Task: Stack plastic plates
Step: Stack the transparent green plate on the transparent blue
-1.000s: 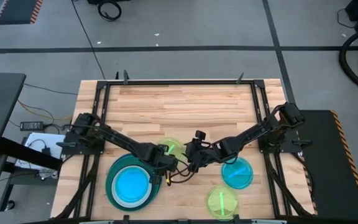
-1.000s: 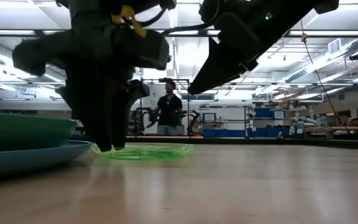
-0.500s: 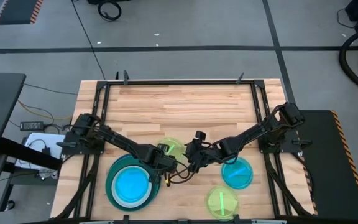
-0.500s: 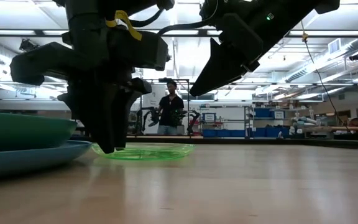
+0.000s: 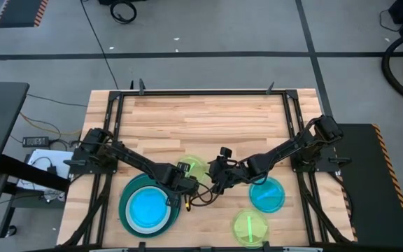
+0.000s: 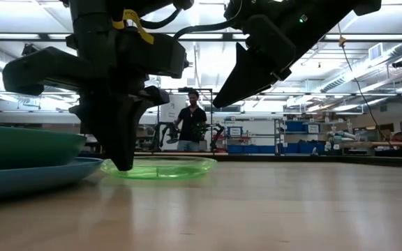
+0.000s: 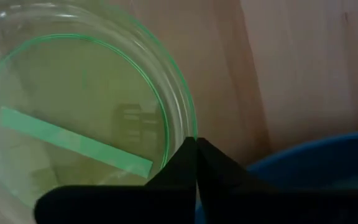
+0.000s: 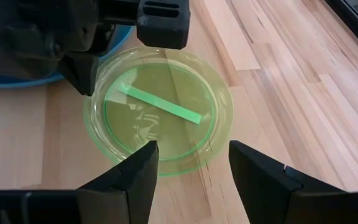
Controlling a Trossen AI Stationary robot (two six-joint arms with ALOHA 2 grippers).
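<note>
A lime-green plate (image 5: 196,166) (image 8: 160,115) lies on the table's middle. My left gripper (image 7: 196,142) (image 6: 124,166) is shut at the plate's rim, on the side toward the stack. That stack is a cyan plate (image 5: 147,206) in a teal plate (image 6: 19,146) on a blue plate (image 6: 26,178), near the table's front left. My right gripper (image 8: 191,174) (image 5: 217,180) hovers open just above the lime-green plate's right side and touches nothing. At the front right lie a second cyan plate (image 5: 266,194) and a second lime-green plate (image 5: 249,227). My left gripper pinches the lime-green plate's rim (image 7: 191,127) between its two fingertips, on the side that faces the blue plate. The fingers point down from above (image 6: 121,139). The plate stays low on the table, about level.
The blue plate's rim (image 7: 316,155) lies close beside my left gripper's fingers. A black metal frame (image 5: 201,92) runs around the wooden table. Bare wood lies at the table's far half. A person (image 6: 189,122) stands in the room far behind the table.
My left gripper has shut its fingers at the lime-green plate's rim without leaving its place. The plate's edge next to the gripper now sits a little higher in the low view.
</note>
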